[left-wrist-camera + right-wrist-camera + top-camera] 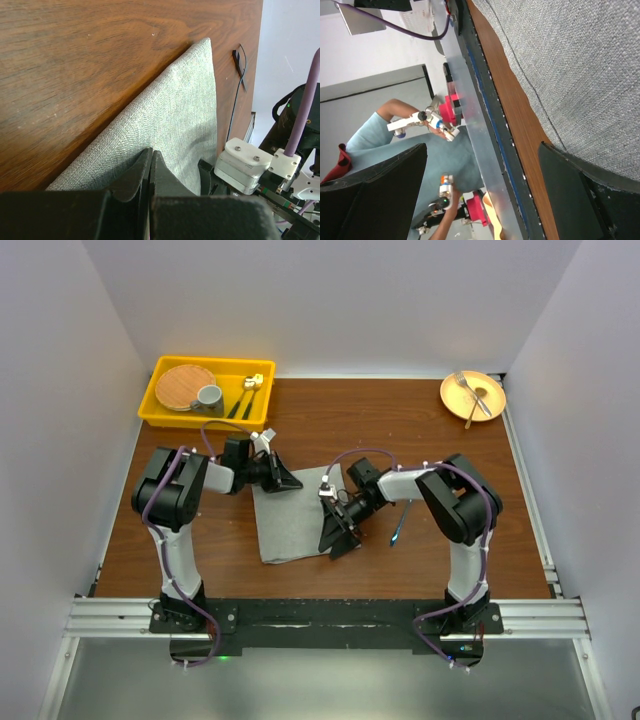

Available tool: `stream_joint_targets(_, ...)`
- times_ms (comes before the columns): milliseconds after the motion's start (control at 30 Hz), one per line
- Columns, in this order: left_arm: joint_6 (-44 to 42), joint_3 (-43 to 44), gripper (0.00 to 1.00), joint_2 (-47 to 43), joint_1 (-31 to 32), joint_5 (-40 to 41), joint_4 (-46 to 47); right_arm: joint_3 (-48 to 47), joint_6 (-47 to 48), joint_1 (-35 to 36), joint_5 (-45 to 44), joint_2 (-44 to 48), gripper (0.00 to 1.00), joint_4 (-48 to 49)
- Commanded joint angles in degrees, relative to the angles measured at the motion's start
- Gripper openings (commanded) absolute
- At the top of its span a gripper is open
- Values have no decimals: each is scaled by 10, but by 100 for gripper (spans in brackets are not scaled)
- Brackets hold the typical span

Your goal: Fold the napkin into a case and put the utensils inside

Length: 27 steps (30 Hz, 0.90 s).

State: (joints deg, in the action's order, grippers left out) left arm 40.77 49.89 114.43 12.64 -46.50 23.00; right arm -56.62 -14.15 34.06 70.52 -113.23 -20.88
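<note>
Napkin point(292, 525) lies spread flat at the centre of the desk point(400, 430), a grey cloth between the two arms. The left tool point(288, 480) is clenched at the napkin's upper left corner; its wrist view shows the fingers point(142, 165) pressed together at the cloth's edge, though whether any cloth is pinched cannot be told. The right tool point(338, 538) hangs released over the napkin's right edge, fingers point(580, 195) spread wide. A blue-handled utensil point(397, 531) lies just right of it, partly hidden. A yellow tray point(165, 418) sits at the upper left.
</note>
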Motion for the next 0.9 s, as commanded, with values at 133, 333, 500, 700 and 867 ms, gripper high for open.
stream_joint_targets(133,-40,-2,0,10,-8,33,-35,-123,-12,-8,-1,72,98,-67)
stream_joint_targets(333,-44,7,0,13,-6,27,-39,-176,-52,-51,-6,26,98,-29)
stream_joint_targets(500,-49,13,0,17,-6,25,-47,-200,-26,-59,-5,-26,98,-37)
stream_joint_targets(700,-49,12,0,22,-6,24,-48,-202,3,-71,-11,-87,98,-40)
stream_joint_targets(867,-52,15,0,25,-6,22,-52,-203,19,-84,-11,-125,98,-51)
